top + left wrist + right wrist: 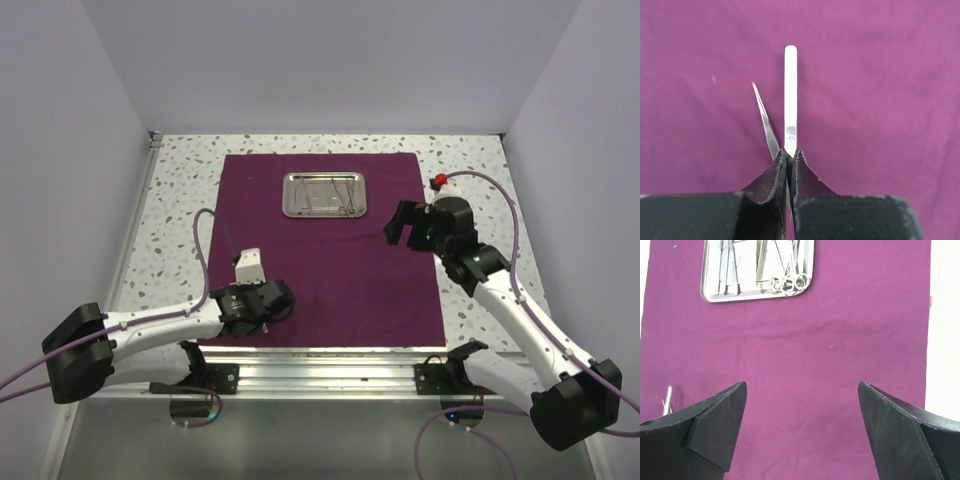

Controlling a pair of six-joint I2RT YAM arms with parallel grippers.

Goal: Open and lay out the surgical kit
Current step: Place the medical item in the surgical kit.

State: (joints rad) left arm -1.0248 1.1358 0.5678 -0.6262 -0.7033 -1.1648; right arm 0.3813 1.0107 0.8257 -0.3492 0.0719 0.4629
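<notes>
Your left claw (789, 155) is clamping a flat metal handle above the cloth's (330, 270) near left; your right claw (802, 385) is hovering spread apart, just right of the instrument-filled tray (290, 195).

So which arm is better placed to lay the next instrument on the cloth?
Left: the left end effector is shut on a flat metal handle over the cloth. The right end effector is open, empty, short of the tray.

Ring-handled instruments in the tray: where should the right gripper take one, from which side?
Probably at the rings, from straight above with the right gripper. The instruments lie flat and bunched in the tray, rings clustered at its near right corner, and the rim blocks side approaches.
</notes>
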